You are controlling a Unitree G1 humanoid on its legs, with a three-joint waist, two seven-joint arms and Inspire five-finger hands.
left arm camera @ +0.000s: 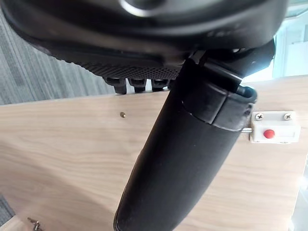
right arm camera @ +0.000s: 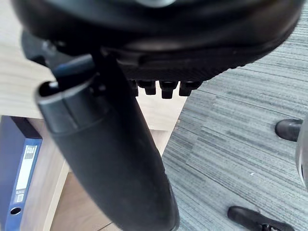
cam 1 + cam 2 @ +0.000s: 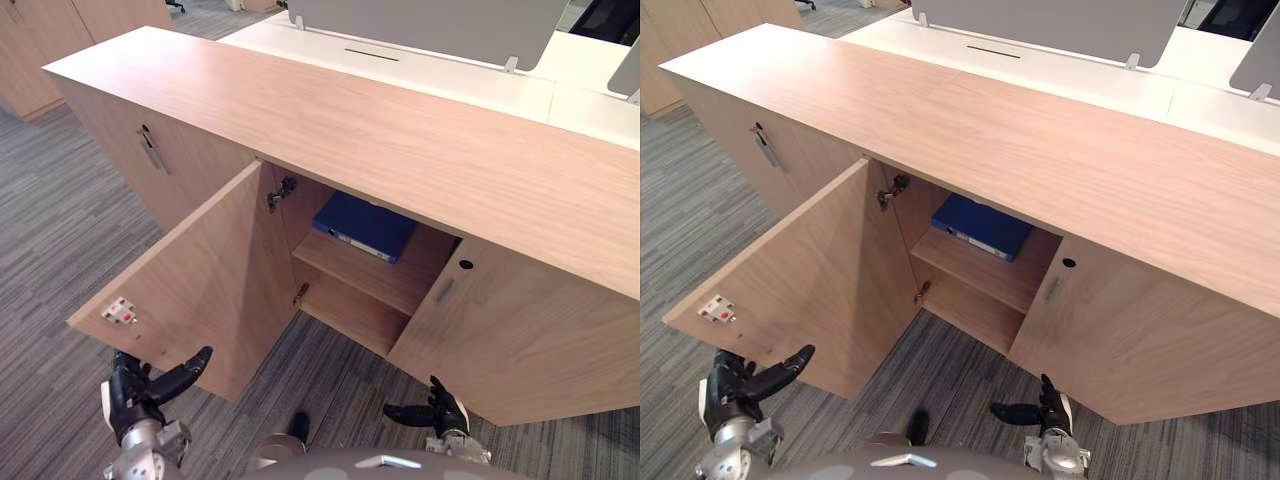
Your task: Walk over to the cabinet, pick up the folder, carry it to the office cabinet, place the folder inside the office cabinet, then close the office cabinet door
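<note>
The blue folder (image 3: pixel 365 227) lies flat on the upper shelf (image 3: pixel 375 278) inside the wooden office cabinet (image 3: pixel 350 120); its spine also shows in the right wrist view (image 2: pixel 19 168). The cabinet door (image 3: pixel 190 290) stands swung wide open to the left, with a white latch (image 1: pixel 269 127) near its free edge. My left hand (image 3: pixel 135 395) is open, low at the lower left, with its thumb stretched toward the door's bottom edge. Low in front of the closed right door, my right hand (image 3: pixel 440 412) is open and holds nothing.
A closed door with a handle (image 3: pixel 445 291) and a keyhole flanks the opening on the right, another with a handle (image 3: pixel 152 150) on the left. A white desk (image 3: pixel 450 75) with grey partitions stands behind the cabinet. Grey carpet (image 3: pixel 50 220) lies all around.
</note>
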